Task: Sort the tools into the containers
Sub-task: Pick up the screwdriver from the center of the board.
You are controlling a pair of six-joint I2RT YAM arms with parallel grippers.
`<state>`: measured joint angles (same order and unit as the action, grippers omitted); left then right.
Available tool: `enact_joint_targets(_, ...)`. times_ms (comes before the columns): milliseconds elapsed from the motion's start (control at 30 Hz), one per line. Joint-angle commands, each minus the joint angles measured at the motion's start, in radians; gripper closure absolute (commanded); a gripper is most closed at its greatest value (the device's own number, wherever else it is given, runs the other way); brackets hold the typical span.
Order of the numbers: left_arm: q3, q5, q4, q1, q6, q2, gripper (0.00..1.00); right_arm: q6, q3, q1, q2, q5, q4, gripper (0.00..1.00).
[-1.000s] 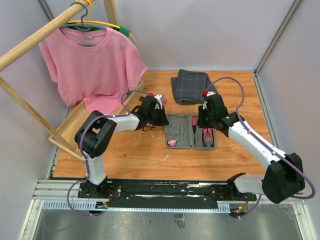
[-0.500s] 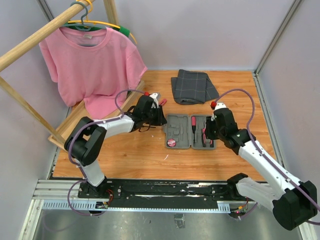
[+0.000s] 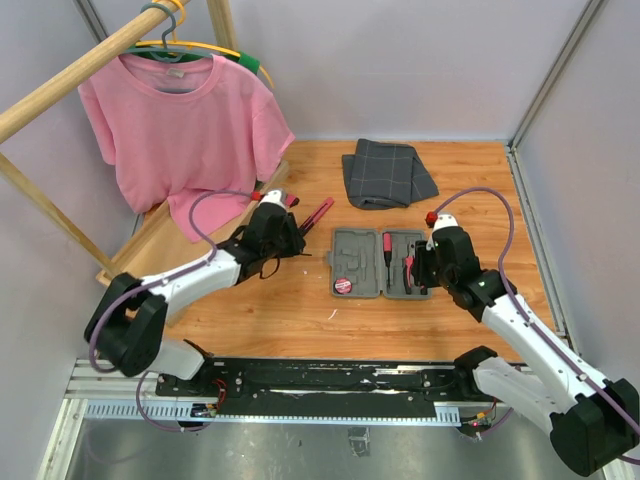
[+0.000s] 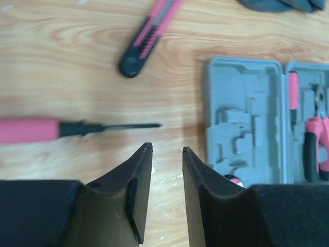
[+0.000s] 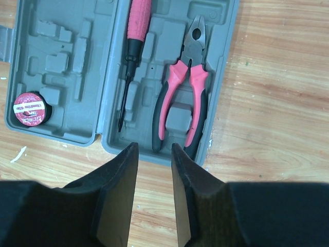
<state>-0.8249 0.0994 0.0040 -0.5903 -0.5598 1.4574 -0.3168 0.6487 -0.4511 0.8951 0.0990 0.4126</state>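
The grey tool case [image 3: 362, 262] lies open in the middle of the table. It holds pink-handled pliers [image 5: 182, 103], a pink screwdriver [image 5: 132, 56] and a roll of tape [image 5: 29, 108]. My right gripper [image 5: 154, 146] stands open and empty over the case's right edge, also visible from above [image 3: 420, 270]. A pink-and-black utility knife [image 3: 318, 212] lies on the wood left of the case. A loose pink screwdriver [image 4: 61, 128] lies just ahead of my left gripper [image 4: 167, 150], which is open and empty. From above, the left arm hides that screwdriver.
A folded grey cloth [image 3: 388, 172] lies at the back. A pink T-shirt [image 3: 185, 130] hangs on a wooden rack [image 3: 140, 250] at the left. A small white scrap [image 3: 333, 314] lies in front of the case.
The right gripper has pulled back to the case's right edge. The left gripper has drawn back to the left, and the utility knife now lies uncovered on the wood.
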Motion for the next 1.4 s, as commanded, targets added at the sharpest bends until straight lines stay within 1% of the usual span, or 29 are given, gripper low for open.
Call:
enact_joint_targets(0, 0.114, 0.251, -0.020, 0.014, -0.126, -0.149, 0.64, -0.026, -0.023, -0.001, -0.016, 0.007, -0.036, 0.66)
enact_joint_targets(100, 0.137, 0.328, -0.061, 0.021, -0.177, -0.181, 0.60, -0.031, -0.030, 0.000, -0.012, -0.003, -0.044, 0.66)
enact_joint_targets(200, 0.137, 0.375, -0.096, 0.029, -0.218, -0.177, 0.54, -0.034, -0.031, 0.000, -0.006, -0.008, -0.047, 0.66)
enact_joint_targets(300, 0.135, 0.401, -0.121, 0.044, -0.260, -0.153, 0.46, -0.041, -0.031, -0.001, -0.004, -0.013, -0.046, 0.65)
enact_joint_targets(500, 0.130, 0.417, -0.135, 0.075, -0.334, -0.091, 0.37, -0.052, -0.037, 0.000, -0.005, -0.022, -0.050, 0.65)
enact_joint_targets(900, 0.068, 0.411, -0.126, 0.110, -0.366, 0.043, 0.28, -0.065, -0.037, 0.000, 0.009, -0.039, -0.058, 0.65)
enact_joint_targets(967, 0.054, 0.415, -0.136, 0.115, -0.373, 0.061, 0.24, -0.066, -0.037, 0.000, 0.006, -0.042, -0.058, 0.65)
enact_joint_targets(1033, 0.045, 0.418, -0.140, 0.119, -0.378, 0.075, 0.23, -0.067, -0.037, 0.000, 0.003, -0.042, -0.059, 0.65)
enact_joint_targets(1233, 0.018, 0.429, -0.147, 0.129, -0.382, 0.114, 0.22, -0.067, -0.037, 0.000, 0.007, -0.046, -0.058, 0.65)
enact_joint_targets(1367, -0.025, 0.445, -0.196, 0.129, -0.373, 0.151, 0.22, -0.069, -0.041, 0.000, 0.008, -0.047, -0.059, 0.64)
